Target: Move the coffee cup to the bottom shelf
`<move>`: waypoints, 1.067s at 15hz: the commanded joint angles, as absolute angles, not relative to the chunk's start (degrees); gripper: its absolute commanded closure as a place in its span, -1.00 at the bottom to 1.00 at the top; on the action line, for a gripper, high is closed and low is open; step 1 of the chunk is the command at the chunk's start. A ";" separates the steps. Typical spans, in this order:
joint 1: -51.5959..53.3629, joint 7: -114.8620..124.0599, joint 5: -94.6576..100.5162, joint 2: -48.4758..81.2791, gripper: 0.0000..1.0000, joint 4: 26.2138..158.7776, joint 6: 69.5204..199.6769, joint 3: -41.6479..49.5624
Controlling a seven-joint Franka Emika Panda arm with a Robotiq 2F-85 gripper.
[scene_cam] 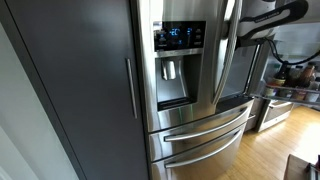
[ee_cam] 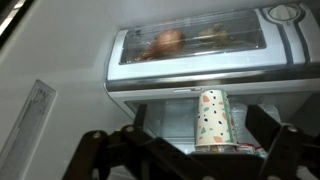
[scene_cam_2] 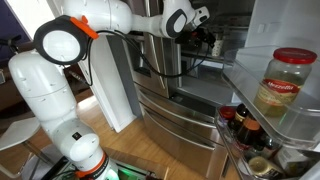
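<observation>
The coffee cup (ee_cam: 214, 118) is white paper with coloured speckles. In the wrist view it stands upright on a fridge shelf, close to a clear drawer (ee_cam: 190, 45). My gripper (ee_cam: 190, 145) is open. Its dark fingers sit low at the left and right of that view, with the cup between them and a little further in, untouched. In both exterior views my arm reaches into the open fridge at upper height: the gripper (scene_cam_2: 205, 20) shows in one, only the arm (scene_cam: 270, 20) in the other. The cup is hidden in one exterior view and shows beside the gripper in the other.
The clear drawer holds food. The open fridge door (scene_cam_2: 285, 110) carries a large jar (scene_cam_2: 293, 85) and several bottles (scene_cam_2: 250, 130) lower down. The steel door with its dispenser (scene_cam: 180, 60) and a dark cabinet (scene_cam: 80, 90) stand alongside. Freezer drawers (scene_cam: 200, 135) are below.
</observation>
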State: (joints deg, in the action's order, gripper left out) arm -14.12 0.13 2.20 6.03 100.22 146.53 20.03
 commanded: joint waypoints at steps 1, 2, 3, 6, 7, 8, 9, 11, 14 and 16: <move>-16.78 -2.22 -5.03 12.08 -1.00 91.63 141.16 17.64; -17.63 -4.55 -7.47 13.40 -1.00 89.84 140.24 16.81; -18.34 -6.29 -9.51 14.47 -1.00 88.13 138.40 16.00; -17.80 -3.33 -6.07 13.47 -1.00 89.81 140.96 16.20; -18.03 -3.32 -6.10 14.20 -1.00 89.06 140.95 16.13; -18.14 -3.31 -6.11 14.69 -1.00 88.52 140.94 16.07; -18.23 -3.31 -6.13 14.97 -1.00 88.22 140.93 16.01; -18.28 -3.31 -6.14 15.09 -1.00 88.06 140.93 15.97; -20.19 -5.43 -8.77 18.62 -1.00 82.91 141.31 15.14; -21.54 -6.22 -10.09 20.97 -1.00 79.58 141.00 14.40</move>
